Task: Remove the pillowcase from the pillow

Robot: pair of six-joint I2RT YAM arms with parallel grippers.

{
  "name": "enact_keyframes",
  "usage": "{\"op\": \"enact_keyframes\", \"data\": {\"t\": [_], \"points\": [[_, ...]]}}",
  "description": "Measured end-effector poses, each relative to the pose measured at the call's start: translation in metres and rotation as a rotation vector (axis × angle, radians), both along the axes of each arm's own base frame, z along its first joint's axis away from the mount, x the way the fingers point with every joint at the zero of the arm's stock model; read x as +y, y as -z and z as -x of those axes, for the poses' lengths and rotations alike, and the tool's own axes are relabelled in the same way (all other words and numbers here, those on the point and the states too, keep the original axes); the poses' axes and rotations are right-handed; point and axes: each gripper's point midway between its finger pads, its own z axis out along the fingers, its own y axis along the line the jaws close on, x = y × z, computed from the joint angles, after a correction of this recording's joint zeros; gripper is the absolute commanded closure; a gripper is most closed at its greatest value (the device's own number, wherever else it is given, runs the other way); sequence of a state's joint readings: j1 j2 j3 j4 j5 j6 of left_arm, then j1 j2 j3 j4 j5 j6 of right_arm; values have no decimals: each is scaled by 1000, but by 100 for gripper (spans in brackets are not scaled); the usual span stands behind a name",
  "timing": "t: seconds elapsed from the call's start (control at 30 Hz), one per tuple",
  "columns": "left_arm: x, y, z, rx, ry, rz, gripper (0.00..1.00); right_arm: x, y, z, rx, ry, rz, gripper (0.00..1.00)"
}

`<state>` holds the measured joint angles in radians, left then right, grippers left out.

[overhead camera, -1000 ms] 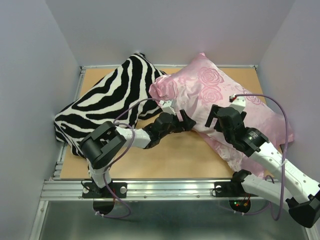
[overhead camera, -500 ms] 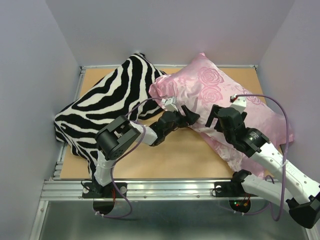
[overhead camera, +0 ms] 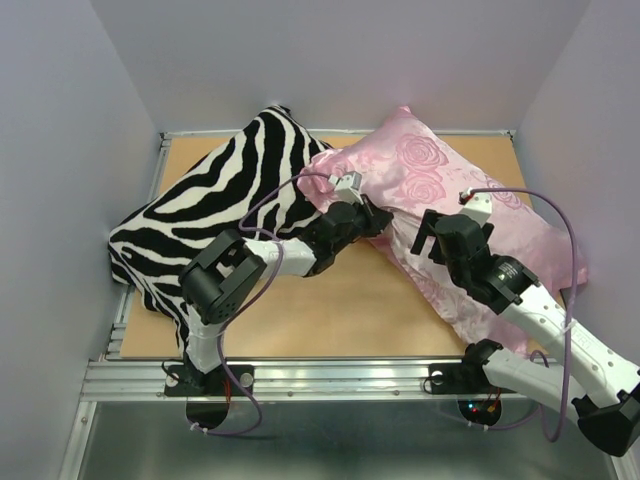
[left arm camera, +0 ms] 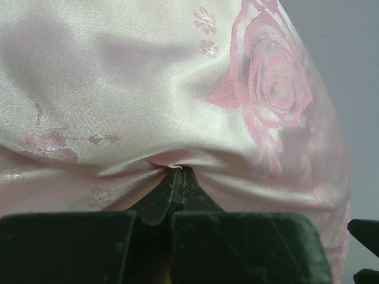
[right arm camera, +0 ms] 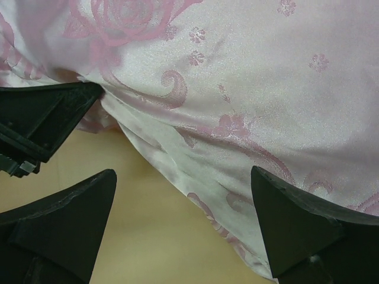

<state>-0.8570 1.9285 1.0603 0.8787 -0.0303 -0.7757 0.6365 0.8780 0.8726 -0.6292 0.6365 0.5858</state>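
Pink satin of the pillowcase [overhead camera: 430, 165], on the right of the wooden table [overhead camera: 340, 310], is overhung at its near edge by the wide-open right gripper [right arm camera: 182, 177], is pinched in a fold farther back by the closed left gripper [left arm camera: 177, 177], and is bordered leftward by a zebra-striped pillow [overhead camera: 220, 200].

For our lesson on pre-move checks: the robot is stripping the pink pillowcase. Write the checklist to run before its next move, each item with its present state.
1. Left gripper shut on the pillowcase: ok.
2. Pinch takes fabric only, not the pillow: cannot tell.
3. Right gripper open: ok.
4. Right gripper gripping the pillow: not ok, jaws wide apart.
5. Pillowcase's open end located: cannot tell.
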Motion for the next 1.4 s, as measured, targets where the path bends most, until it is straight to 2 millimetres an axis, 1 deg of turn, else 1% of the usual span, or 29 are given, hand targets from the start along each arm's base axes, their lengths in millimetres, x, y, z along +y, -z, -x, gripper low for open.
{"op": "enact_keyframes", "data": {"t": [0.1,0.27,0.33,0.4,0.43,0.47,0.53,0.57,0.63,0.67,0.7,0.73,0.77,0.8,0.83,0.87,0.97,1.0,1.03,1.1,1.13,1.17,1.2,1.23,1.27,1.3,1.33,1.37,1.4], "points": [[10,-14,2,-19,-14,-48,100,0,0,-1,10,-6,20,0],[31,-78,11,-109,-57,-59,100,3,0,-7,36,-22,65,0],[36,-103,15,-146,-65,-52,100,5,-1,-10,41,-31,77,0],[36,-122,16,-170,-66,-53,100,8,-4,-13,47,-42,95,0],[36,-128,15,-180,-68,-58,100,9,-4,-15,51,-48,105,0],[36,-129,15,-183,-69,-62,100,9,-5,-16,55,-52,114,0],[38,-125,15,-178,-70,-86,100,12,-3,-21,70,-59,136,0],[39,-123,15,-173,-69,-99,100,14,1,-23,83,-61,149,2],[41,-119,16,-170,-66,-120,100,14,7,-26,103,-61,171,15],[41,-119,17,-170,-65,-126,100,14,12,-27,118,-58,190,37],[43,-121,18,-171,-64,-136,100,13,14,-28,126,-53,202,50],[44,-122,20,-173,-61,-143,100,11,15,-28,133,-46,215,65],[45,-126,22,-179,-59,-153,100,11,15,-28,137,-47,223,84],[46,-131,23,-190,-60,-156,100,11,11,-30,133,-43,224,91],[48,-138,24,-201,-61,-154,100,12,2,-32,118,-44,226,98],[50,-152,27,-224,-64,-149,100,13,-8,-34,102,-42,217,99],[59,-193,35,-291,-86,-115,100,18,-50,-42,24,-43,170,99],[64,-213,40,-320,-97,-98,100,20,-66,-44,-5,-48,155,99],[67,-229,45,-345,-101,-83,100,21,-82,-45,-39,-52,136,99],[75,-262,60,-399,-109,-49,100,22,-105,-43,-81,-71,113,99],[79,-275,66,-418,-112,-32,100,22,-112,-42,-94,-79,106,99],[83,-287,72,-433,-115,-18,94,21,-118,-41,-104,-84,100,99],[86,-297,78,-444,-113,-2,78,22,-124,-39,-116,-94,92,99],[89,-302,81,-450,-115,4,60,21,-128,-37,-122,-100,88,99],[92,-305,83,-449,-121,9,35,22,-131,-35,-123,-111,84,99],[95,-303,83,-440,-131,10,28,24,-134,-34,-124,-126,79,99],[96,-300,83,-428,-137,14,25,25,-136,-32,-123,-136,74,100],[98,-289,82,-415,-147,3,3,26,-141,-31,-125,-150,70,99],[100,-277,81,-395,-155,-12,2,26,-146,-30,-130,-156,65,99]]}}
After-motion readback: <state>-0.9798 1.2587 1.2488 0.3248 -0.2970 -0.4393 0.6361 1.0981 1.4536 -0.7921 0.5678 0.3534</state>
